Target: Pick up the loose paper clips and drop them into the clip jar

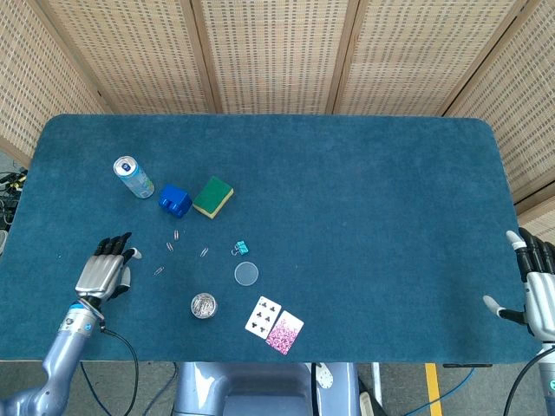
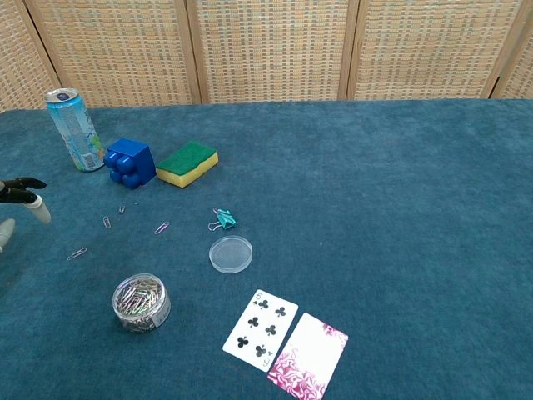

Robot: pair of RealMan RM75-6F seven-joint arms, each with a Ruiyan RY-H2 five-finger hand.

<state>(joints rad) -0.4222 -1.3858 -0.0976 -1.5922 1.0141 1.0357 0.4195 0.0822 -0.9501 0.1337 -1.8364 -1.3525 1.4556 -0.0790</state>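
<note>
Several loose paper clips lie on the blue table, among them one (image 1: 159, 270) (image 2: 77, 253) nearest my left hand, one (image 1: 170, 247) (image 2: 107, 222) further back and one (image 1: 204, 252) (image 2: 161, 227) to the right. The clip jar (image 1: 204, 305) (image 2: 141, 302) stands uncapped near the front edge and is full of clips. My left hand (image 1: 105, 269) hovers just left of the clips, fingers spread and holding nothing. Only its fingertips (image 2: 23, 193) show in the chest view. My right hand (image 1: 539, 293) stays at the far right edge, fingers apart, holding nothing.
The jar's clear lid (image 1: 246, 274) (image 2: 231, 253) lies right of the clips, with a teal binder clip (image 1: 240, 249) behind it. Two playing cards (image 1: 274, 324) lie at the front. A can (image 1: 133, 176), a blue block (image 1: 174, 200) and a sponge (image 1: 212, 197) stand behind the clips.
</note>
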